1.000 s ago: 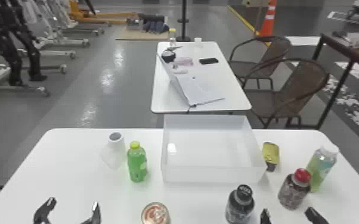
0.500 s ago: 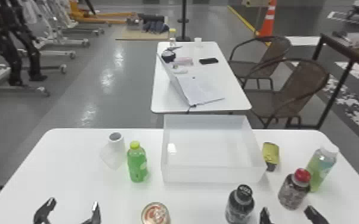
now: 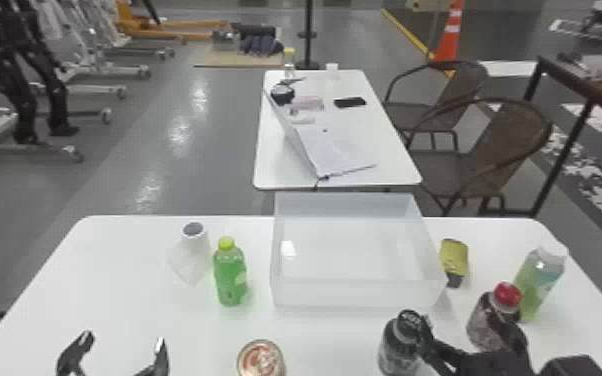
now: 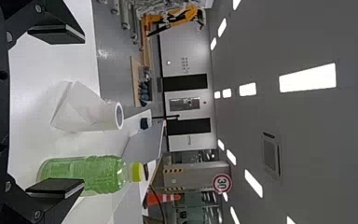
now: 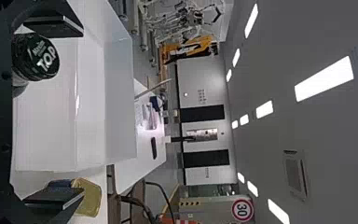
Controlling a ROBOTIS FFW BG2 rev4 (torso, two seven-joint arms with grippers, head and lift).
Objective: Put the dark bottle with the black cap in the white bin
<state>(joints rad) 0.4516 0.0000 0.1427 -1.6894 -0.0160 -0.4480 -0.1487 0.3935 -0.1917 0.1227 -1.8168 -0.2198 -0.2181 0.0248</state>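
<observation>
One dark, black-capped bottle [image 3: 396, 350] stands before the white rectangular bin [image 3: 355, 295]; black right gripper [image 3: 460, 322], left gripper [image 3: 123, 339] wide open, empty.

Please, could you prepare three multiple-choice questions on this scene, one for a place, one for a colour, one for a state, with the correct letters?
1. Where is the dark bottle?
A) in the white bin
B) on the near table
C) on the far table

2. What colour is the speckled bottle's cap?
A) blue
B) yellow
C) red

3. How is the left end effector?
A) open
B) shut on the can
C) shut on the green bottle

1 B: it stands in front of the white bin.
2 C: its top is plainly red.
3 A: its jaws stand wide apart with nothing gripped.
</observation>
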